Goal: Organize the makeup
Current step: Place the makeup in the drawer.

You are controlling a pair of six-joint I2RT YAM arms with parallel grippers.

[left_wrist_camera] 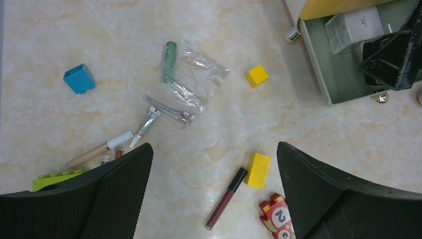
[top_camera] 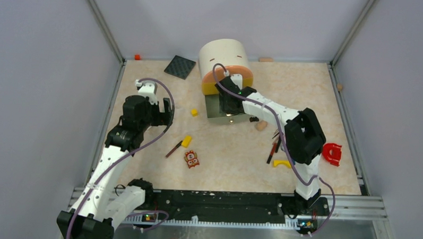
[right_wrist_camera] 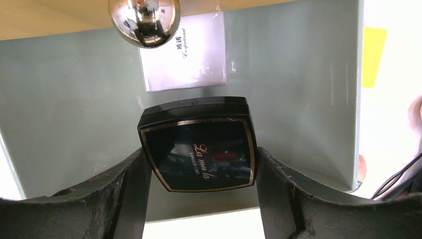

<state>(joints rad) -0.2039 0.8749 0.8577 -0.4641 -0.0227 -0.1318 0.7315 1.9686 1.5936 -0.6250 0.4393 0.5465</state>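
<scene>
My right gripper [right_wrist_camera: 199,167] is shut on a black square compact [right_wrist_camera: 199,144] with gold trim, its fingers against both sides. It holds the compact inside the open grey drawer [right_wrist_camera: 298,74] of the organizer [top_camera: 224,61], next to a small white box [right_wrist_camera: 184,52]. My left gripper [left_wrist_camera: 214,148] hangs open over the table with nothing in it. Below it lies a dark red stick [left_wrist_camera: 226,198]. Further off lie a green tube [left_wrist_camera: 170,60], a beige stick [left_wrist_camera: 99,149] and a silver tube [left_wrist_camera: 146,121]. More pencil-like sticks [top_camera: 273,148] lie by the right arm.
Yellow blocks [left_wrist_camera: 258,169] [left_wrist_camera: 256,75], an owl tile [left_wrist_camera: 275,216], a blue block [left_wrist_camera: 79,78] and clear plastic wrap [left_wrist_camera: 196,79] lie scattered. A black mesh square [top_camera: 179,67] sits at the back; a red piece [top_camera: 331,153] lies at the right. Metal rails border the table.
</scene>
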